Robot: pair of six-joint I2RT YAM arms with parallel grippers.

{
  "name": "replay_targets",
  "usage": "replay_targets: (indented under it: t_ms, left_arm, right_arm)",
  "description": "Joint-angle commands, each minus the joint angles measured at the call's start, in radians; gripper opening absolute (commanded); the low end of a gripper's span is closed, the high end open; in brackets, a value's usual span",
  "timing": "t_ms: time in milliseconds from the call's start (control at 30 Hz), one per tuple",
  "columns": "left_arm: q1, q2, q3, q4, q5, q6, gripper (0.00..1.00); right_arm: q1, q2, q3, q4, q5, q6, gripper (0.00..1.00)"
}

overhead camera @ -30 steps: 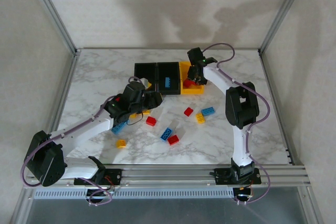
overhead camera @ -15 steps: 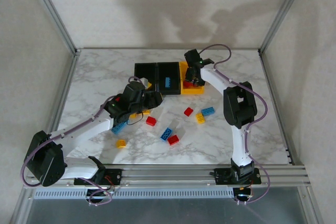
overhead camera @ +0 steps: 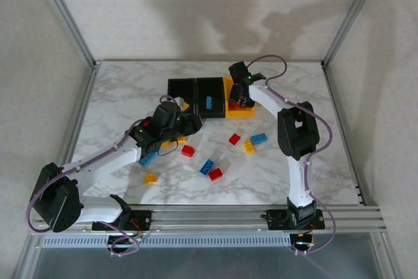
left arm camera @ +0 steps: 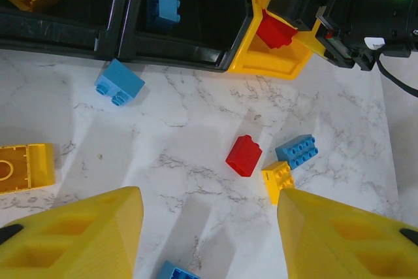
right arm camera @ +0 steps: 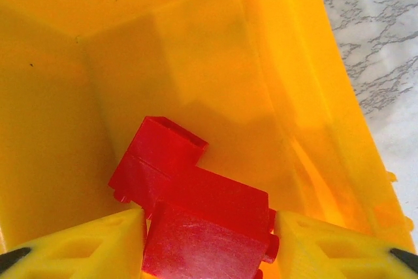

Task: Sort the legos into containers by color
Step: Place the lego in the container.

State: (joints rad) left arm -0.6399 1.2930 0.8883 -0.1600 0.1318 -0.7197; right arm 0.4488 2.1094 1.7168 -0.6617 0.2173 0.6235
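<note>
Right gripper (right arm camera: 209, 220) is down inside the yellow bin (right arm camera: 196, 44), its two fingers flanking a red lego (right arm camera: 209, 240) that lies crosswise between them, just beside each pad. Whether they pinch it or merely stand beside it, I cannot tell from here. A second red lego (right arm camera: 160, 155) sits touching it on the far side. The bin walls stand close to the left and right of the fingers, so I judge straight up is the only clean way out. Over to the left gripper (left arm camera: 206, 227): fingers apart, nothing between them, hanging above the bare marble table (left arm camera: 163, 129). Ahead and a touch right lies a loose red lego (left arm camera: 244, 155), with a blue lego (left arm camera: 297, 151) and a yellow lego (left arm camera: 277, 180) close together just to its right. That loose red one is nearer this arm, and there's open marble on its near side, room enough for a descent, I'd say.
</note>
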Motion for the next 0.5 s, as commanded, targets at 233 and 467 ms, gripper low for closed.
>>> replay_targets:
  t_ms: [233, 467]
  left_arm:
    - [-0.006, -0.006, 0.004, 0.007, -0.012, -0.015, 0.57]
    - [-0.007, -0.009, 0.005, 0.003, -0.014, -0.017, 0.56]
  right_arm:
    - [0.007, -0.062, 0.025, -0.050, 0.047, -0.005, 0.57]
    - [0.013, -0.077, 0.019, -0.035, 0.041, -0.007, 0.55]
